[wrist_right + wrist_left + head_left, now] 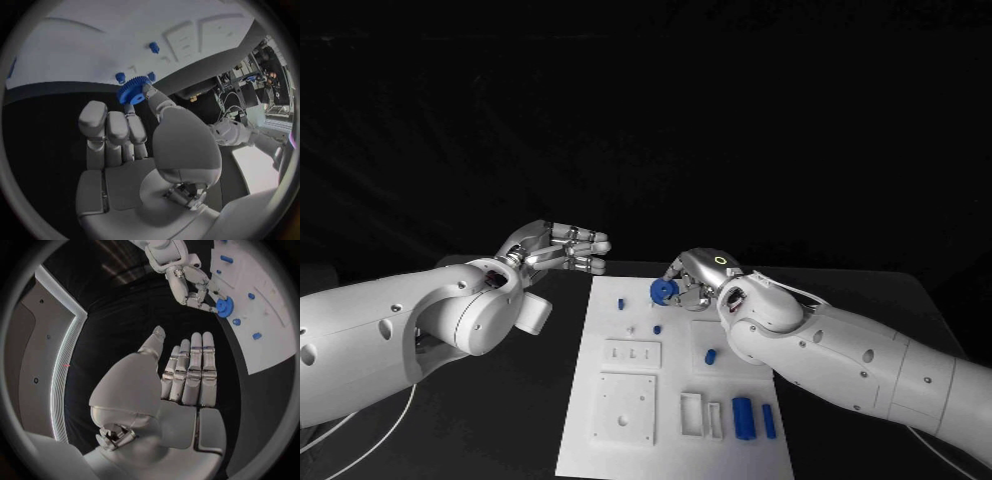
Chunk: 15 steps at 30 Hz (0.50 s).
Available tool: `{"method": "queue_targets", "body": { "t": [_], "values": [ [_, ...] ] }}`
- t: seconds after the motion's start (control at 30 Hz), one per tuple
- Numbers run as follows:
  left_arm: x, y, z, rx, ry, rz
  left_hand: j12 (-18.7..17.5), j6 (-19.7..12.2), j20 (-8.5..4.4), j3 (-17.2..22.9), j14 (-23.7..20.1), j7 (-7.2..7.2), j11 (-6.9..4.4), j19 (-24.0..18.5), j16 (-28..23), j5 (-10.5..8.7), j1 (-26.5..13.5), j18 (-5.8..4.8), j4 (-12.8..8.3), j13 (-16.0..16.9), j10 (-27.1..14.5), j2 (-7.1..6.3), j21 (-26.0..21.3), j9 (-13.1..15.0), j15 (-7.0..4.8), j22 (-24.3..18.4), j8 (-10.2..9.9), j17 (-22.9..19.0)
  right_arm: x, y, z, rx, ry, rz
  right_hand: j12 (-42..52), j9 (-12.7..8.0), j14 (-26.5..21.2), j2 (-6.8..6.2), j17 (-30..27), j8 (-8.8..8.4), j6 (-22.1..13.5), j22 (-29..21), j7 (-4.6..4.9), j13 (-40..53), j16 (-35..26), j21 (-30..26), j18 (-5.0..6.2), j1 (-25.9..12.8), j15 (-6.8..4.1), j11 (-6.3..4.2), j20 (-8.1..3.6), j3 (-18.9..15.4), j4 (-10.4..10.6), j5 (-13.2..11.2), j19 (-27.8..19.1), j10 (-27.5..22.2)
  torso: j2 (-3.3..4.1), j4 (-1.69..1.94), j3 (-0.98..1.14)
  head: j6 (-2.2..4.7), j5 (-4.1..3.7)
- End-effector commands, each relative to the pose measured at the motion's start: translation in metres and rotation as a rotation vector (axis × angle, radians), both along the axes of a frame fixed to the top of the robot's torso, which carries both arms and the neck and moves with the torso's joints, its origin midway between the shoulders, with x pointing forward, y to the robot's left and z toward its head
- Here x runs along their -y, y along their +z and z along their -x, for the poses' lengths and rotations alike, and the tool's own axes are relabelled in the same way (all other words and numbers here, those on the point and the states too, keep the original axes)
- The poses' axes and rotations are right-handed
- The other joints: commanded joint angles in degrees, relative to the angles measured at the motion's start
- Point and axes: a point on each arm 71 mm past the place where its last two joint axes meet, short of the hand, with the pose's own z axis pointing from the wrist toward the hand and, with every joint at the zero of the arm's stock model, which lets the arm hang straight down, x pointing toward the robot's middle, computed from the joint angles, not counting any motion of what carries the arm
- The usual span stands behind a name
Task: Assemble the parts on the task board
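Blue toothed gear (664, 290) (round) pinched by right hand (701, 275) fingers (150, 95); left hand (560, 248) holds nothing.

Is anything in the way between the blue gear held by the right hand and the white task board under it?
Nothing visible. The right hand pinches the blue toothed gear over the far end of the white task board; only small blue pegs stand nearby. The left hand is off to the side.
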Motion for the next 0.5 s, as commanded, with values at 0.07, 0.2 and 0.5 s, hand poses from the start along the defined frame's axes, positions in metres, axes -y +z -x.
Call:
{"method": "queue_targets", "body": {
  "t": [0.07, 0.2, 0.5],
  "values": [
    [0.002, 0.001, 0.001, 0.006, -0.014, -0.001, -0.1, -0.4, 0.23, 0.0, 0.2, -0.04, -0.09, -0.2, 0.1, -0.1, 0.2, -0.13, -0.2, 0.0, -0.3, 0.36, 0.3, 0.1, 0.04, 0.1, -0.2, 0.1, -0.007, -0.003, 0.001, 0.026, -0.01, 0.022, -0.4, 0.0, 0.0, -0.31, -0.2, 0.12, 2.1, 6.3, -0.87, 0.4, -0.3, 0.2, -1.02, 0.0, -0.3, -0.16, -0.24, 0.4, 0.2, -0.4, 1.7, 0.1, 0.02, 0.16, -0.01, -0.1, 0.56],
    [0.002, 0.001, 0.001, 0.005, -0.013, -0.002, -0.1, -0.5, 0.22, 0.0, 0.3, -0.03, -0.08, -0.2, 0.1, -0.1, 0.2, -0.12, -0.1, 0.0, -0.3, 0.3, 0.3, 0.1, 0.02, 0.1, -0.2, 0.1, -0.014, -0.009, 0.001, 0.02, -0.01, 0.032, -0.4, 0.0, 0.0, -0.29, -0.2, 0.11, 2.1, 6.3, -0.89, 0.4, -0.3, 0.2, -1.03, 0.0, -0.3, -0.17, -0.25, 0.4, 0.2, -0.4, 1.8, 0.1, 0.07, 0.05, 0.05, -0.18, 0.6],
    [0.005, 0.001, 0.001, 0.005, -0.02, -0.001, -0.1, -0.5, 0.22, 0.0, 0.3, -0.03, -0.08, -0.2, 0.1, -0.1, 0.2, -0.12, -0.1, 0.0, -0.3, 0.3, 0.3, 0.1, 0.02, 0.1, -0.2, 0.1, -0.023, -0.021, -0.002, 0.005, -0.014, 0.048, -0.6, 0.0, -0.1, -0.39, -0.4, 0.11, 2.1, 6.2, -0.86, 0.3, -0.5, 0.0, -1.04, 0.0, -0.32, -0.16, -0.27, 0.9, 0.3, -0.4, 1.8, 0.0, 0.09, 0.13, 0.06, -0.46, 0.8]
  ]
}}
